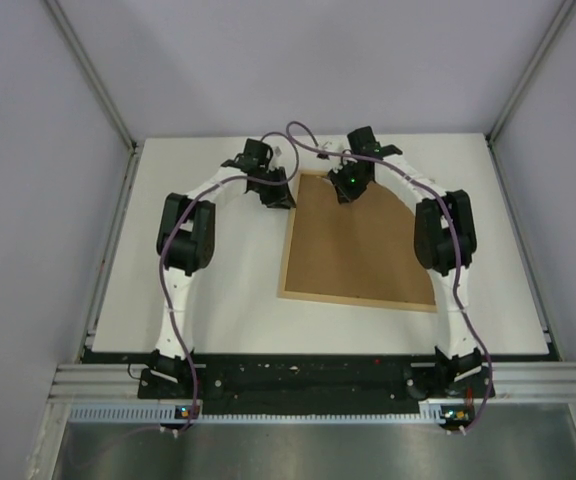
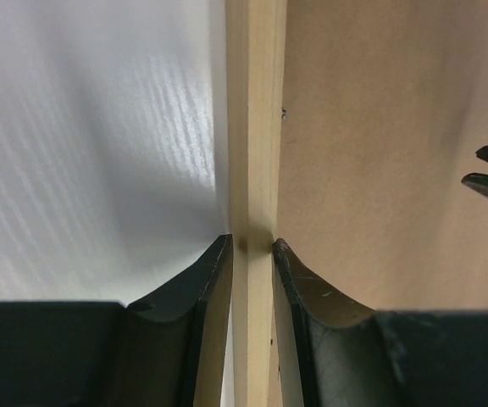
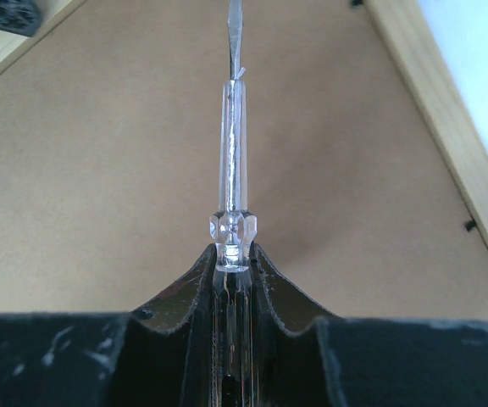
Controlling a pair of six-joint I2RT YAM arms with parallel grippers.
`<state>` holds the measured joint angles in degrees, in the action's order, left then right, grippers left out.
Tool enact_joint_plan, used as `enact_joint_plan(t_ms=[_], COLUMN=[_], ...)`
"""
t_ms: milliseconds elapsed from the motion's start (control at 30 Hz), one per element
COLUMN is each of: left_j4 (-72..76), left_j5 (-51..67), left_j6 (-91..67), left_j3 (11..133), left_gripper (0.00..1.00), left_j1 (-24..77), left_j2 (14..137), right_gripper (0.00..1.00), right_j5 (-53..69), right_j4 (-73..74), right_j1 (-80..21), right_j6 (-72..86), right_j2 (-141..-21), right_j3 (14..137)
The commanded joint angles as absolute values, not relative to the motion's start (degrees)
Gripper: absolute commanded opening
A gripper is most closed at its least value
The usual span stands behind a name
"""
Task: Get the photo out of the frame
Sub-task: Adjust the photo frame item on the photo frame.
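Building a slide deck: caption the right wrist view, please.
Right gripper holds a clear-handled screwdriver, blade pointing across the brown back of the frame.

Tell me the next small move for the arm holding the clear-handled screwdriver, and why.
Probably swing the clear-handled screwdriver in the right gripper to the small black tab on the light-wood frame and lever it aside: the brown fibreboard back sits in place, facing up, and the left gripper grips the frame's rim.

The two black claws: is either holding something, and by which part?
The right gripper holds a clear-handled screwdriver by the rear of its handle. The left gripper pinches the light-wood picture frame by an edge rail.
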<state>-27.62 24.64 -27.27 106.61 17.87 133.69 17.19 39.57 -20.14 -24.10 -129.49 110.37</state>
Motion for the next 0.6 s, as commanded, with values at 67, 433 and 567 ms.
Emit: enact_joint_plan(t_ms=[67,433,567], left_j4=[-29.2,-29.6,-28.6], left_j5=[23.3,22.7,22.8], left_j6=[-23.5,-22.5,-22.2], left_j3=[107.2,98.6,94.8], left_gripper=[0.3,0.19,0.18], left_j1=[21.4,24.1,24.6], left_j2=[134.9,131.8,130.3], right_gripper=[0.0,0.0,0.0], right_j5=[17.1,12.4,13.4], right_j4=[43.3,47.4,47.4], right_j1=[-22.9,-23.0,-22.8], right_j6=[-33.2,-47.6,-51.1], right_j2=[-129.5,-127.6,-124.5], right_j3=[114.1,111.7,107.2])
